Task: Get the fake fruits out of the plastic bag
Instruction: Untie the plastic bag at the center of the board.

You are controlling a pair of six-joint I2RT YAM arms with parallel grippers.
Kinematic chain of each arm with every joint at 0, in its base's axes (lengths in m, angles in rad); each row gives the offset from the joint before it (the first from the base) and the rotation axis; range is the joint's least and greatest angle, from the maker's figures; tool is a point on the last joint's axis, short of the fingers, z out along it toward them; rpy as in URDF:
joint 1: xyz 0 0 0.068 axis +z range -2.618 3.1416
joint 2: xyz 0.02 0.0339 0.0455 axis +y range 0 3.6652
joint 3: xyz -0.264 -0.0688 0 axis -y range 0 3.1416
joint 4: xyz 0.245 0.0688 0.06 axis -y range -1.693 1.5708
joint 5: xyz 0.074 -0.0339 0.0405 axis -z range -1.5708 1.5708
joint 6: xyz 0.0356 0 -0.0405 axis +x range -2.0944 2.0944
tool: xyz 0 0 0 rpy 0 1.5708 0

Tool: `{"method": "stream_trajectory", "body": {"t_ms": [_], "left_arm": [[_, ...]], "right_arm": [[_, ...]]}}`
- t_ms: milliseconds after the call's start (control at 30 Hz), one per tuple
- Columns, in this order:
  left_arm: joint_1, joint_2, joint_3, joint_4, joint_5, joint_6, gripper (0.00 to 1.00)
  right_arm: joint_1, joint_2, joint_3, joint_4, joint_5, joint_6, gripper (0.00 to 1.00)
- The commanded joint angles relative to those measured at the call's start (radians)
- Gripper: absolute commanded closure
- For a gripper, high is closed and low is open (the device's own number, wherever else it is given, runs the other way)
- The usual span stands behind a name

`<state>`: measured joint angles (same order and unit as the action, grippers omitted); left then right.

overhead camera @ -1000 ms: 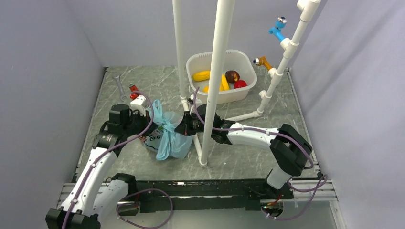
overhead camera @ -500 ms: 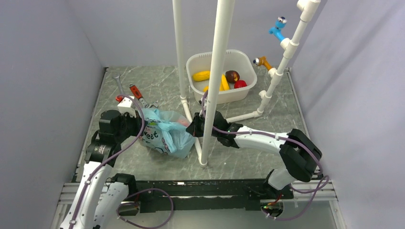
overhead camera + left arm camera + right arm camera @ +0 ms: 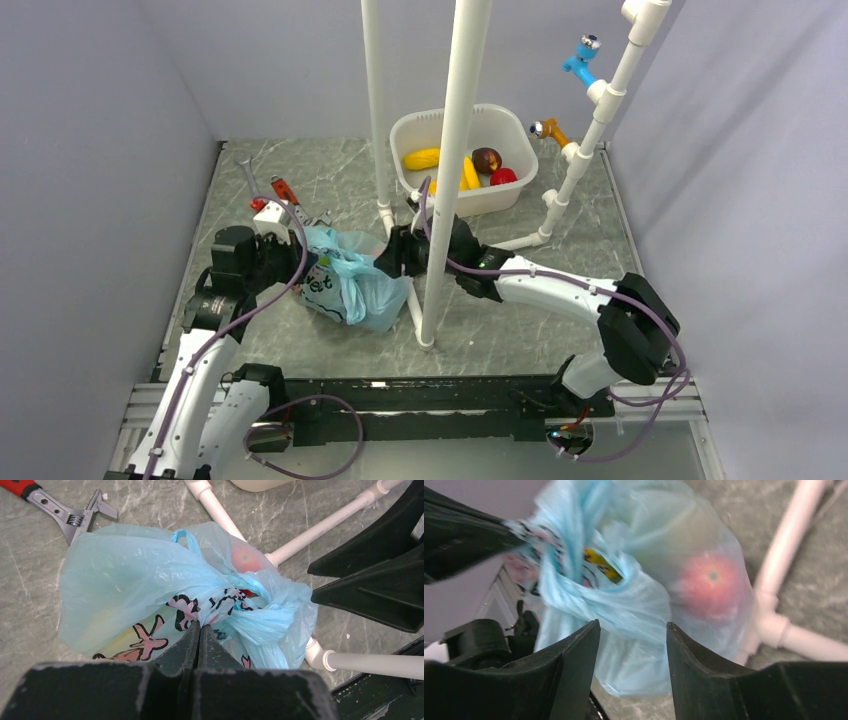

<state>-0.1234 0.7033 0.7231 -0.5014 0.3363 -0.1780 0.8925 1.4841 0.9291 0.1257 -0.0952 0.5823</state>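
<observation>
The light blue plastic bag (image 3: 345, 282) with dark printed drawings lies on the marble table between the arms. My left gripper (image 3: 199, 626) is shut on a pinch of the bag (image 3: 135, 575) near its bunched top. A red fake fruit (image 3: 710, 584) shows through the film at the bag's far side, also seen as a red fruit (image 3: 245, 559) in the left wrist view. My right gripper (image 3: 633, 630) is open, with a fold of the bag (image 3: 624, 605) hanging just beyond its fingertips. In the top view the right gripper (image 3: 392, 262) sits at the bag's right edge.
A white tub (image 3: 520, 135) at the back holds several fake fruits: yellow lemon (image 3: 422, 158), banana (image 3: 470, 172), a dark one and a red one. White pipe posts (image 3: 440, 230) and floor pipes (image 3: 350, 660) stand right by the bag. A red-handled wrench (image 3: 65, 511) lies behind it.
The left arm kept hold of the bag and barely moved. My right gripper was shut and has opened, and it has stayed beside the bag.
</observation>
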Motion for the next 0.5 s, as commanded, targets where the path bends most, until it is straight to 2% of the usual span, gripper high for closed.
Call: {"method": "stream_trajectory", "body": {"t_ms": [0,100,233,467], "left_arm": [[0.004,0.008,0.002,0.051,0.050,0.002,1.00],[0.004,0.013,0.002,0.048,0.053,0.002,1.00],[0.004,0.012,0.000,0.050,0.054,0.001,1.00],[0.004,0.038,0.003,0.049,0.068,-0.001,1.00]], "right_arm": [[-0.001,0.029,0.130,0.044,-0.123,-0.076,0.45],[0.004,0.075,0.170,0.081,-0.199,-0.087,0.43],[0.019,0.114,0.195,0.113,-0.221,-0.107,0.39],[0.040,0.163,0.220,0.136,-0.237,-0.097,0.43]]}}
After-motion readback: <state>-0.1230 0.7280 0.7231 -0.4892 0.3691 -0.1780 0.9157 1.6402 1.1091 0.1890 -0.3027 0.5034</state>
